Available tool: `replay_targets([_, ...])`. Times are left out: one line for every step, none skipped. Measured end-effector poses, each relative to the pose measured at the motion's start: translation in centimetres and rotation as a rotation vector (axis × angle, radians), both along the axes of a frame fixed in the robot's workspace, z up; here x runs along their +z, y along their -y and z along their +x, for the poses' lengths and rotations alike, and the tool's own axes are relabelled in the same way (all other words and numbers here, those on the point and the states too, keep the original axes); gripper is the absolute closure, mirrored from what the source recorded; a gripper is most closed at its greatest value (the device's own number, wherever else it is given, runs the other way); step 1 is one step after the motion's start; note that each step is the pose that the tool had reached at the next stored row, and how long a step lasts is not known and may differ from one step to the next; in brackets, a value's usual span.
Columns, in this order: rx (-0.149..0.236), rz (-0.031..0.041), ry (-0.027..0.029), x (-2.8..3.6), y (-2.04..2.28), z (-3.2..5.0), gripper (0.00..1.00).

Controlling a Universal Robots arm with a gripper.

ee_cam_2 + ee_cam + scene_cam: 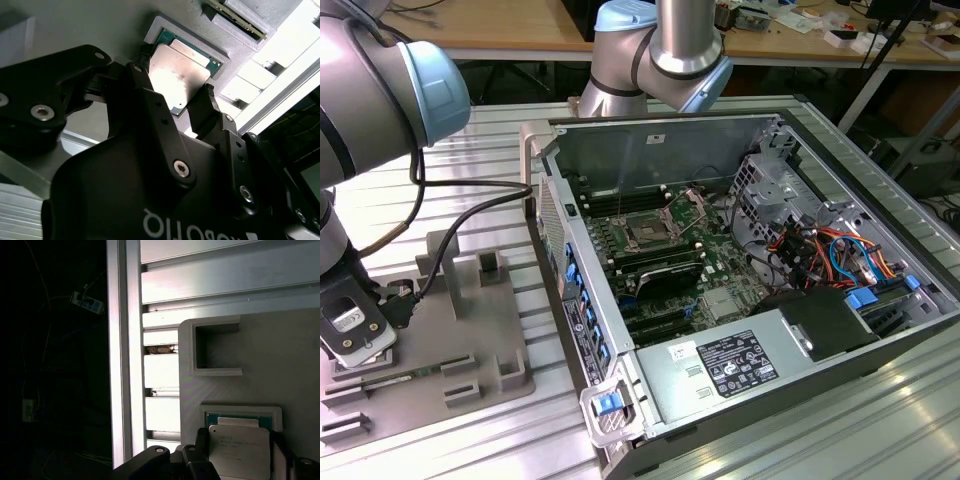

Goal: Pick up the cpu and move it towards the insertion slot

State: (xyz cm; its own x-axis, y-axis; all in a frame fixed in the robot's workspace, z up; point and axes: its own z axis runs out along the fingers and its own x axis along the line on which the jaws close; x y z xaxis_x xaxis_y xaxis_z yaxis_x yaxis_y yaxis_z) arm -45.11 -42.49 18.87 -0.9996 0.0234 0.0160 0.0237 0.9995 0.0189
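Cpu [180, 70] [239, 450]: small flat square chip, shiny silver top, green rim; lying flat in a square pocket of the tray, between the two fingers [207, 100] in both wrist views.
Gripper [176, 75]: black, closed on two opposite sides of the chip.
Tray [510, 330]: big grey plastic one on the ribbed metal table [470, 170], at the exterior view's left, just beside the computer case [650, 135].
Insertion slot [648, 232]: dark square with silvery frame, inside the open case, well apart from the tray.
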Motion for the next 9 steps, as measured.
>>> replay_targets([0.0, 0.0001, 0.0001, 0.03, 0.0, 0.01, 0.45])
replay_targets([0.0, -0.0001, -0.0002, 0.13, 0.0, 0.0, 0.45])
replay_targets([0.0, -0.0001, -0.0002, 0.21, 0.0, 0.0, 0.45])
replay_targets([0.0, -0.0001, -0.0002, 0.33, 0.0, 0.0, 0.45])
replay_targets([0.0, -0.0001, -0.0001, 0.44, 0.0, 0.0, 0.45])
replay_targets([0.0, -0.0001, -0.0001, 0.55, 0.0, 0.01, 0.45])
replay_targets([0.0, -0.0001, -0.0003, 0.65, 0.0, 0.01, 0.45])
replay_targets([0.0, -0.0001, -0.0002, 0.75, 0.0, 0.01, 0.45])
replay_targets([0.0, -0.0001, -0.0002, 0.86, 0.0, 0.01, 0.45])
